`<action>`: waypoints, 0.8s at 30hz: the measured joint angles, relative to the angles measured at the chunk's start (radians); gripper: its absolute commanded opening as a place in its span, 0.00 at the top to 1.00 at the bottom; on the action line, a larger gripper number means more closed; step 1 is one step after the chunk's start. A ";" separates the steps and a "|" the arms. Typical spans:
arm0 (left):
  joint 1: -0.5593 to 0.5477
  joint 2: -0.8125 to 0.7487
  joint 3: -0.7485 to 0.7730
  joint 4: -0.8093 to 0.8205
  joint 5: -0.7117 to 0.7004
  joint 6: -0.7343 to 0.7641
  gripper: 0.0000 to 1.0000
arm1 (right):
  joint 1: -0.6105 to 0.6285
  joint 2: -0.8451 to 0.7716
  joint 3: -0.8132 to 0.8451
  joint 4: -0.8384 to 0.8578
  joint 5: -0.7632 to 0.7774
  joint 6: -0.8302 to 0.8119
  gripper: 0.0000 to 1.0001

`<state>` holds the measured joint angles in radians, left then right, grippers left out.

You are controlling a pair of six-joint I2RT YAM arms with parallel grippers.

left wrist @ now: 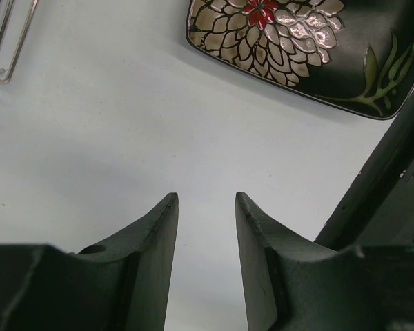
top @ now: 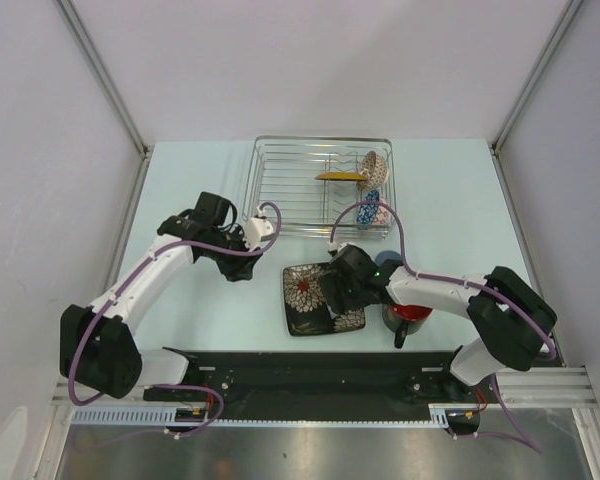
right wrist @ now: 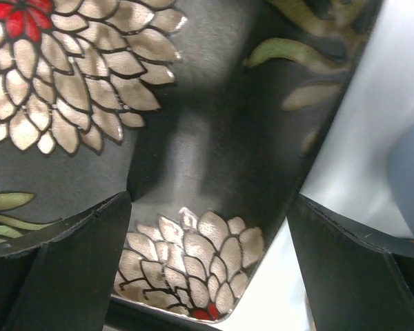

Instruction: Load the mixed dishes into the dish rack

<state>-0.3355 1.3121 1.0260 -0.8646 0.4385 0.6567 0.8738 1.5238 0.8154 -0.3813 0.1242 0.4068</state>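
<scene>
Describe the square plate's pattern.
Black square plate, cream flowers with red centres; right wrist view.

Pale mint tabletop (top: 450, 200) between plain white wall panels (top: 320, 60), grey metal corner posts (top: 100, 70), even light.

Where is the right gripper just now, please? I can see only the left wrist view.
Observer: The right gripper hangs open above the dark square plate, its fingers straddling one corner of it.
Operator: Thank you. What is already in the dish rack?
Observer: A pinkish-beige bowl and a blue patterned bowl stand on edge at the right side of the dish rack.
Operator: What else is left outside the rack?
Observer: A dark mug with red inside stands on the table, close to the plate's right edge.
</scene>
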 measured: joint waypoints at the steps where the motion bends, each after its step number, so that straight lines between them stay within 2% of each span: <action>1: 0.000 -0.001 -0.001 0.002 -0.002 0.002 0.56 | 0.000 0.003 0.000 0.006 -0.013 -0.001 0.01; 7: 0.000 -0.007 -0.080 0.027 -0.068 0.047 0.56 | -0.018 0.016 0.009 0.026 -0.082 -0.023 0.01; 13: -0.004 -0.022 -0.180 -0.016 -0.137 0.134 0.57 | -0.034 0.045 0.028 0.083 -0.145 -0.027 0.02; 17: -0.015 -0.035 -0.194 -0.050 -0.164 0.159 0.57 | -0.054 0.104 0.067 0.157 -0.229 -0.024 0.03; 24: -0.122 -0.039 -0.187 -0.109 -0.173 0.153 0.56 | -0.064 0.253 0.203 0.250 -0.379 -0.018 0.02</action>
<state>-0.4580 1.2736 0.8387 -0.9737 0.2653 0.8093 0.8097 1.7767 1.0180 -0.1314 -0.2550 0.3885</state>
